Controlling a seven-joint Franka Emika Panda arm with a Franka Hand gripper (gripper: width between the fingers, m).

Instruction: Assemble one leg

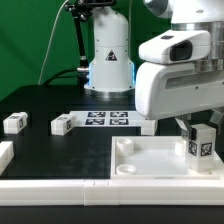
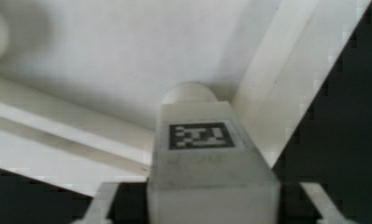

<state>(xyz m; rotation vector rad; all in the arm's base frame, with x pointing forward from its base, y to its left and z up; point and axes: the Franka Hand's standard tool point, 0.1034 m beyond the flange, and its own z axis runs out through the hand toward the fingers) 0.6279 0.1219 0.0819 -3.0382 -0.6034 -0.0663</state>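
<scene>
While my gripper (image 1: 200, 130) clamps the leg (image 1: 200, 148) at lower right, I judge it light, rigid, slick; flat sides grip best.

A green backdrop (image 1: 35, 40) closes off the rear on the exterior view's left, flat and evenly lit. Toward the middle it continues behind a second white robot arm standing on its base. Below it a matt black counter (image 1: 40, 100) runs across the whole width. The marker board (image 1: 108, 119) lies flat on it near the middle. The light is soft and even. In the wrist view a broad wedge of the black counter shows at right and a smaller patch at lower left.
</scene>
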